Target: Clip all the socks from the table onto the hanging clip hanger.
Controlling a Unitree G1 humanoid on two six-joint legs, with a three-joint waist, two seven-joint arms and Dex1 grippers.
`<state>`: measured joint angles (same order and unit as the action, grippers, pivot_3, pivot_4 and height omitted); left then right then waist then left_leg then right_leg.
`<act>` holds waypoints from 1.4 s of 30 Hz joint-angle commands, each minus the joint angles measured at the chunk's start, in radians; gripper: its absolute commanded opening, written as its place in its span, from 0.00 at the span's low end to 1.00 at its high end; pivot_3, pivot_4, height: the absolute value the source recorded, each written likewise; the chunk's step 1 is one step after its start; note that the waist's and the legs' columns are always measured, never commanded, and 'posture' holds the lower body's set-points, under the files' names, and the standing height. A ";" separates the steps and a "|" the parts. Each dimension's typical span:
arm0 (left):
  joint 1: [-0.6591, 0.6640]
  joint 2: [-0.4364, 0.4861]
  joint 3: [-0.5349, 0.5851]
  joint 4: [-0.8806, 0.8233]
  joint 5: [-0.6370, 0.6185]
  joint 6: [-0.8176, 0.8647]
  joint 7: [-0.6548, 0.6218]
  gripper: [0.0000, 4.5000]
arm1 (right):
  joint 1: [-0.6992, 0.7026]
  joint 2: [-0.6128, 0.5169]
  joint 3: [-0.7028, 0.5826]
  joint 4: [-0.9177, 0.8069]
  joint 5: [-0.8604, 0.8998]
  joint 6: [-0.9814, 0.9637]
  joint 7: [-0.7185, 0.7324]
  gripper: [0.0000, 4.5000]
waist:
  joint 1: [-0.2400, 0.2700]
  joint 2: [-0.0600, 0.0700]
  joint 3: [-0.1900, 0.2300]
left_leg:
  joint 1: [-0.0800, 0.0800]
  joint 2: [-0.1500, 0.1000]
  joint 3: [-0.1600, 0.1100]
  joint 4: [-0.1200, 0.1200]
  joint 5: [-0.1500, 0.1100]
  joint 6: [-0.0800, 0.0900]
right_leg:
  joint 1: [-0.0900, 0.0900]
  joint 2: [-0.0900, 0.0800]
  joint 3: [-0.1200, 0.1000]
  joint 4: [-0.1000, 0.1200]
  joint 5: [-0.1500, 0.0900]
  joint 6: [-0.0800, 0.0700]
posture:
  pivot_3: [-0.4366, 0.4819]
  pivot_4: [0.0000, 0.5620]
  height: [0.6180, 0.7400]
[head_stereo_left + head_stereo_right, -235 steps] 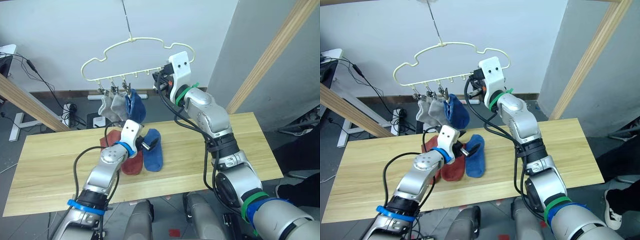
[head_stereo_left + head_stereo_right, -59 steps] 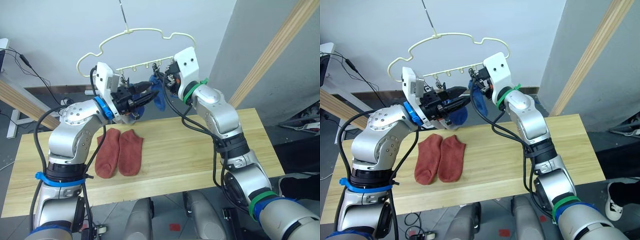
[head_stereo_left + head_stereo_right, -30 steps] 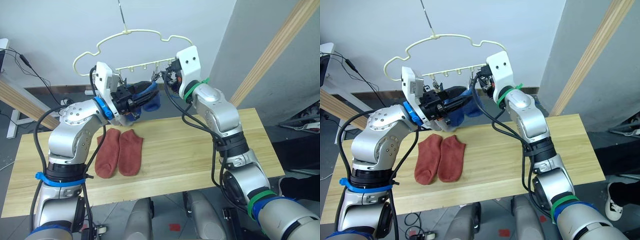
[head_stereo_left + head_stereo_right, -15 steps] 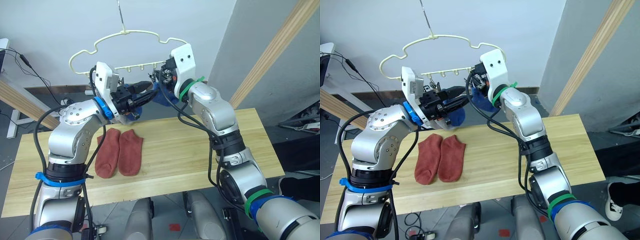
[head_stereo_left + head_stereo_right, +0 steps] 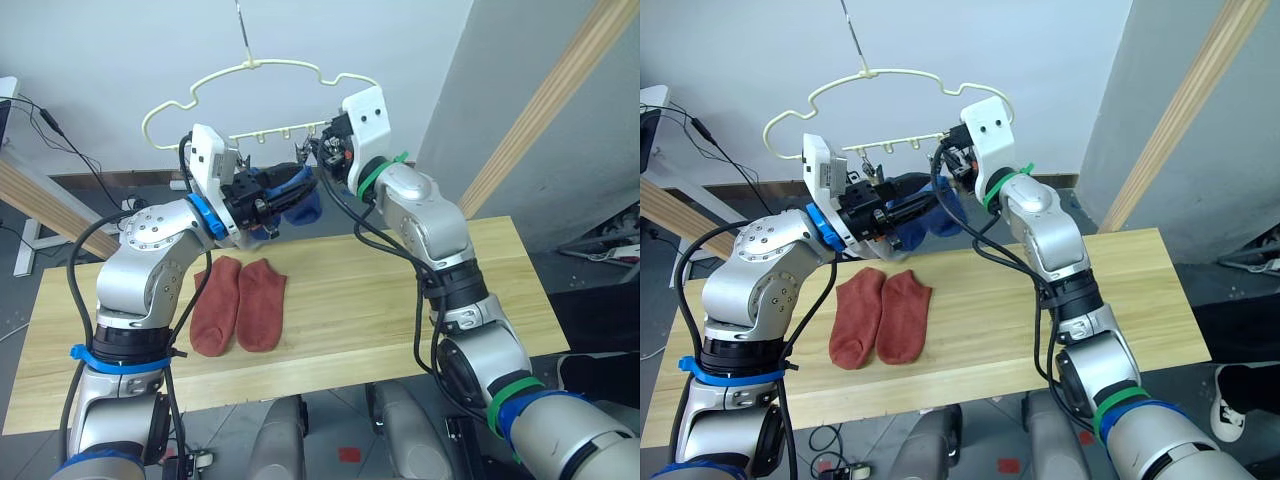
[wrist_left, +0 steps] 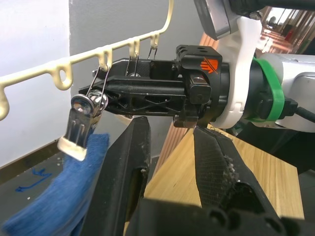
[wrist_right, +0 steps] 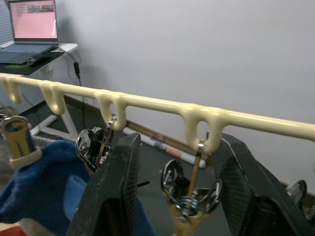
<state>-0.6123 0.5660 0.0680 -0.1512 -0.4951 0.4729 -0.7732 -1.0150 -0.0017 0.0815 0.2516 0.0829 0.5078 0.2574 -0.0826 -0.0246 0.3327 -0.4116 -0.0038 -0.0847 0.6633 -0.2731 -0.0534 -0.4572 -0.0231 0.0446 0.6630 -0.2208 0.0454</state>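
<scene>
The pale yellow clip hanger (image 5: 262, 68) hangs above the table's (image 5: 400, 300) far edge. My right gripper (image 7: 179, 142) is up at its clip row, open, with one metal clip (image 7: 191, 196) dangling between its fingers. My left gripper (image 6: 170, 130) points at it from the left, open, with nothing in the gap. A blue sock (image 5: 301, 205) hangs just under both grippers, against the outer side of a left finger (image 6: 123, 167). A beige-tipped clip (image 6: 78, 132) rests on its edge. Two rust-red socks (image 5: 240, 305) lie side by side on the table.
Thick wooden poles slant past on the right (image 5: 545, 105) and the far left (image 5: 50, 205). A laptop (image 7: 29, 24) sits on a desk beyond the hanger. Bare plank stretches right of the red socks.
The hanger has shifted slightly left. The blue sock now hangs higher beneath the two grippers. The left arm has risen to the hanger.
</scene>
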 commanded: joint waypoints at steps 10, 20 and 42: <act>0.000 0.008 0.022 -0.032 -0.003 -0.010 -0.002 0.38 | 0.105 -0.031 0.028 -0.186 -0.034 0.034 -0.032 0.49 | -0.001 0.000 0.000 | 0.000 0.000 0.000 0.001 0.000 0.000 | 0.000 0.000 0.000 0.001 0.000 0.000 | 0.43 0.59 1.00; -0.015 0.001 0.037 -0.032 -0.029 0.003 0.000 0.38 | 0.066 -0.001 0.036 -0.139 -0.018 0.030 -0.010 0.49 | -0.001 0.000 0.000 | 0.000 0.000 0.000 0.001 0.000 0.000 | 0.000 0.000 0.000 0.001 0.000 0.000 | 0.44 0.60 1.00; -0.016 0.005 0.042 -0.053 -0.037 0.026 0.008 0.38 | -0.011 0.025 0.010 -0.002 -0.011 -0.070 0.005 0.49 | 0.000 0.000 0.000 | 0.000 0.000 0.000 0.001 0.000 0.000 | 0.000 0.000 0.000 0.001 0.000 0.000 | 0.45 0.59 1.00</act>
<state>-0.6143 0.5645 0.0823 -0.1551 -0.5121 0.4992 -0.7716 -0.9983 0.0159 0.0996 0.2707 0.0613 0.4673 0.2581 -0.0825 -0.0247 0.3326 -0.4117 -0.0038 -0.0847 0.6644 -0.2730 -0.0535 -0.4572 -0.0232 0.0445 0.6641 -0.2208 0.0453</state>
